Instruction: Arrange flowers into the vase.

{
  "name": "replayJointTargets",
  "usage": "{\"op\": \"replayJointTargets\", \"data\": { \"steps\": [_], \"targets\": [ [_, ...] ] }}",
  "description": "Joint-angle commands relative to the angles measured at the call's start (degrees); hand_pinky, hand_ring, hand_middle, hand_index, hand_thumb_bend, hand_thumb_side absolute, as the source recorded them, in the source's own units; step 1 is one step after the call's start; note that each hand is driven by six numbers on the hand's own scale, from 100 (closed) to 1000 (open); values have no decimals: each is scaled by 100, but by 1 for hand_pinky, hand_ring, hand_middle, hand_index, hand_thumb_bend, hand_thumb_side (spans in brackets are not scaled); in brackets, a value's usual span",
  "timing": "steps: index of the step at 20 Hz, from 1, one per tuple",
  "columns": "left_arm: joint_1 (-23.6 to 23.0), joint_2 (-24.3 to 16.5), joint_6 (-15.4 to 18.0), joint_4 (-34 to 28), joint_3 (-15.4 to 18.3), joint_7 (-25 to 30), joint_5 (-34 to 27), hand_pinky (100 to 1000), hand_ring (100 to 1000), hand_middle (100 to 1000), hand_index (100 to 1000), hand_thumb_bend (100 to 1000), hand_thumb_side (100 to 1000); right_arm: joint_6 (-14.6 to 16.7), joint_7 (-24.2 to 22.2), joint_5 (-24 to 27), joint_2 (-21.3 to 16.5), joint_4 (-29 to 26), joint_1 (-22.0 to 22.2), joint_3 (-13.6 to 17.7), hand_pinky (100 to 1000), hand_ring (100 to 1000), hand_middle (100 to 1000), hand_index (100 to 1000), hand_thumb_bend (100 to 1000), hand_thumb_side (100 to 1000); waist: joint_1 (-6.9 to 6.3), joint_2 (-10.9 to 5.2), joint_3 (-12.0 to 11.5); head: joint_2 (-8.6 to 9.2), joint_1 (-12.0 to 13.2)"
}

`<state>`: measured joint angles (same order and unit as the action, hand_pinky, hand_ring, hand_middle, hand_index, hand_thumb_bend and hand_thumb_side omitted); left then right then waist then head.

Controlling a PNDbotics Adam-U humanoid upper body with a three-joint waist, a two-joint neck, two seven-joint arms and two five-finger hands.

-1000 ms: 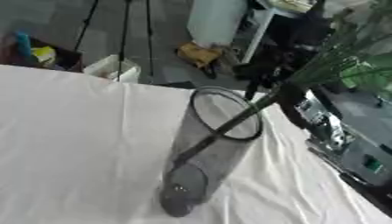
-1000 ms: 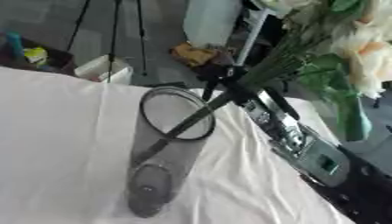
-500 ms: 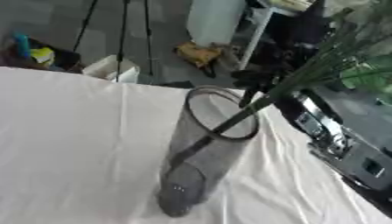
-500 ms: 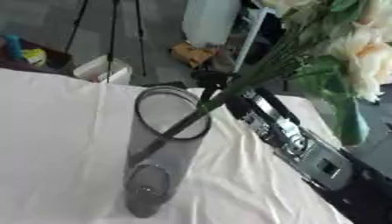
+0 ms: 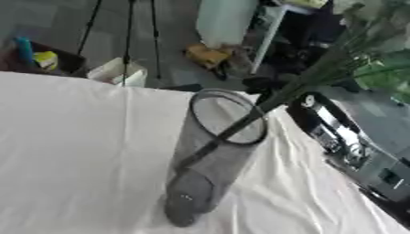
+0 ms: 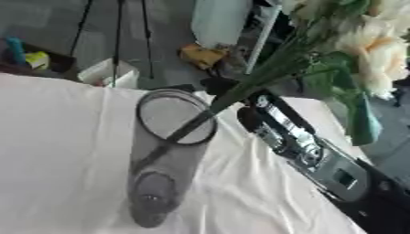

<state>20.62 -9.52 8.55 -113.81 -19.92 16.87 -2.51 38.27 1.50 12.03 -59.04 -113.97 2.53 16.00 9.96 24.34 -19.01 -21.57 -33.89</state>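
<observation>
Flowers: pale cream/white blooms w/ green leaves, up and to the right of the vase, well above its rim. Their bundle of green stems slants down-left from the blooms, crosses the vase's right rim and goes inside; the dark stem ends show through the glass, resting approx. halfway down against the vase's left inner wall. Blooms and most of the stem length are outside the vase, leaning off to its right.

Vase is a tall clear greyish glass cylinder, upright on the white tablecloth, round mouth open to the cam. Cloth is wrinkled to the right of the vase, smoother to its left.

Robot's right arm, black w/ silver panels, lies just right of the vase, running from near the rim toward the lower right corner. Right hand is at the arm's upper end, right by the stems just outside the rim, but it's dark and blurred there, so can't tell if the fingers are curled on the stems or straight. Left hand doesn't show in either eye view.

Beyond the vase, past the table's far edge: grey floor, tripod legs up-left of the vase, a white box near them, a yellow-brown obj. straight behind the vase.
</observation>
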Motion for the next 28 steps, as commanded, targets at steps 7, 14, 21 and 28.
{"op": "replayJointTargets", "data": {
  "steps": [7,14,21,28],
  "targets": [
    [15,20,37,-78,-45,26,16,611,731,909,818,207,1000,-180,40,-37,-160,-62,-53,29,864,927,560,927,126,1000,-140,-151,-3,55,-15],
    [4,27,52,-78,-43,29,35,610,731,910,816,206,1000,-247,60,-86,-60,-62,53,40,864,926,555,925,120,1000,-170,-134,10,61,3],
    [-14,32,67,-78,-43,24,46,609,731,911,816,205,1000,-246,50,-172,-28,-62,122,58,866,931,561,930,128,1000,-206,-137,33,53,-40],
    [-35,35,65,-78,-37,18,51,608,732,912,816,205,1000,-239,106,-229,57,-62,235,80,867,932,561,930,119,1000,-239,-152,94,70,-44]
  ]
}}
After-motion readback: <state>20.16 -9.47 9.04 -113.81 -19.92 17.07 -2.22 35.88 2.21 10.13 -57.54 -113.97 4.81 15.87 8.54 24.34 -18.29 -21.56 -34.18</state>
